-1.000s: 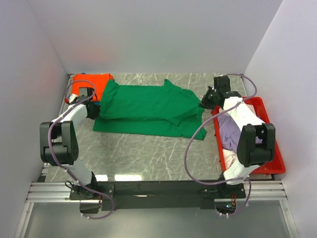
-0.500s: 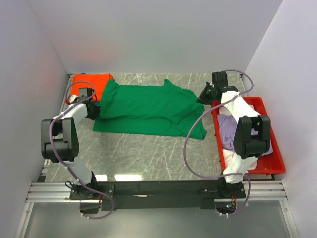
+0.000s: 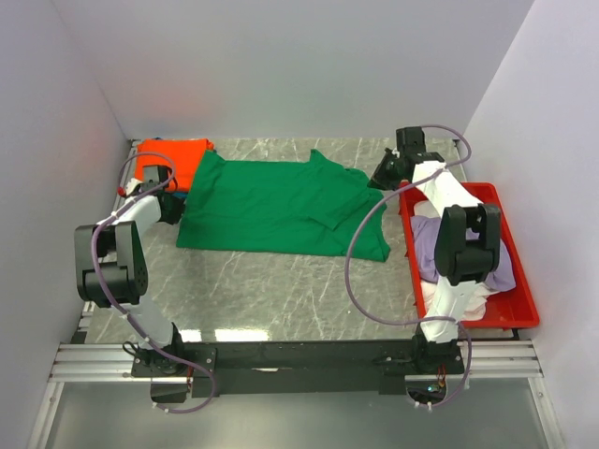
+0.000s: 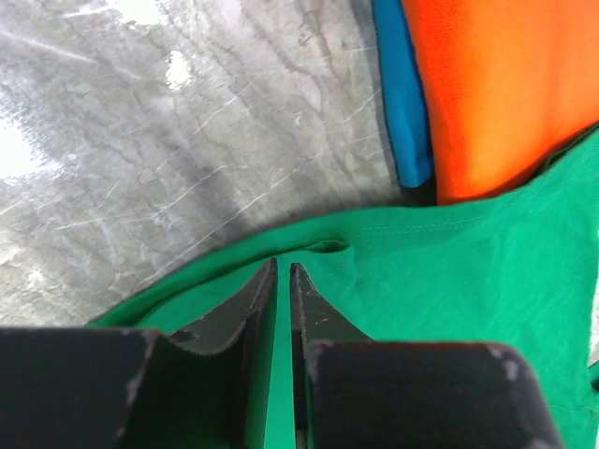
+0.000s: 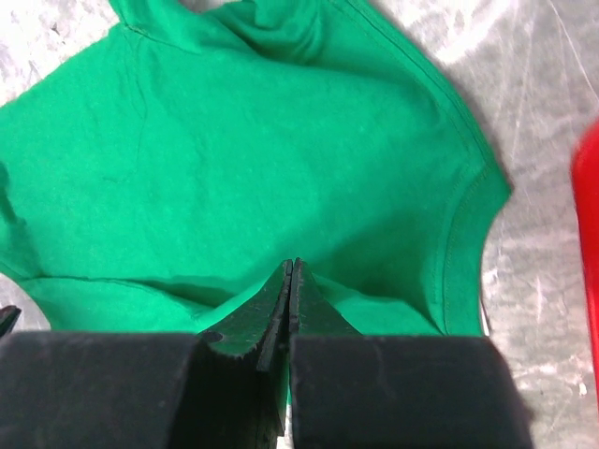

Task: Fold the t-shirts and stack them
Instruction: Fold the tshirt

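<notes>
Green t-shirt [image 3: 281, 206]: soft cloth, spread flat on veined grey table [image 3: 281, 290].
Left gripper [image 4: 283, 271]: toothed jaws a slit apart over its hem.
Right gripper [image 5: 291, 267]: jaws pressed together.

The left arm [image 3: 112, 267] and the right arm [image 3: 465, 245] look alike: chunky black joint housings linked by smooth white sections, with a thin purplish-grey cable [image 3: 348, 271] looping loosely alongside each. The fingers [image 4: 239, 313] are matt black wedges, saw-toothed along their inner edges and scuffed grey
</notes>
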`<state>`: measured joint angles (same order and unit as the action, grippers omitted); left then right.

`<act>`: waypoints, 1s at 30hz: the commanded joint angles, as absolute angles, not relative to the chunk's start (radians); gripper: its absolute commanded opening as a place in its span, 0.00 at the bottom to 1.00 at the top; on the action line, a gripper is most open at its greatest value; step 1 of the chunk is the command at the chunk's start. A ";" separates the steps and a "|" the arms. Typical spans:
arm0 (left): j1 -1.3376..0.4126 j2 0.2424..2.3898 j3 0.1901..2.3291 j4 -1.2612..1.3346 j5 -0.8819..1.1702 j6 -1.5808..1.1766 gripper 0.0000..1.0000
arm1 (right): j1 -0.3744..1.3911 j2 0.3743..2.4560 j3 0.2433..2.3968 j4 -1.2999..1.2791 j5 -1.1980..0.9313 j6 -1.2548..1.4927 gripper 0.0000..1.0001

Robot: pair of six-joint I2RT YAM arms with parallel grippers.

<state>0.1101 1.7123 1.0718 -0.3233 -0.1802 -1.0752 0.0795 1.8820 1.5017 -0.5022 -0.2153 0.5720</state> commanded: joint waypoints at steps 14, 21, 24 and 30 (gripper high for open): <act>0.086 1.611 0.997 -0.267 -0.167 -1.086 0.36 | 0.109 2.063 1.770 -0.604 -0.160 0.523 0.04; 0.064 1.519 0.891 -0.221 -0.160 -1.108 0.39 | 0.143 2.080 1.821 -0.664 -0.065 0.508 0.51; 0.063 1.467 0.830 -0.181 -0.146 -1.114 0.39 | 0.149 2.010 1.749 -0.641 -0.055 0.517 0.54; 0.063 1.407 0.769 -0.126 -0.149 -1.101 0.39 | 0.210 1.804 1.447 -0.508 -0.060 0.549 0.51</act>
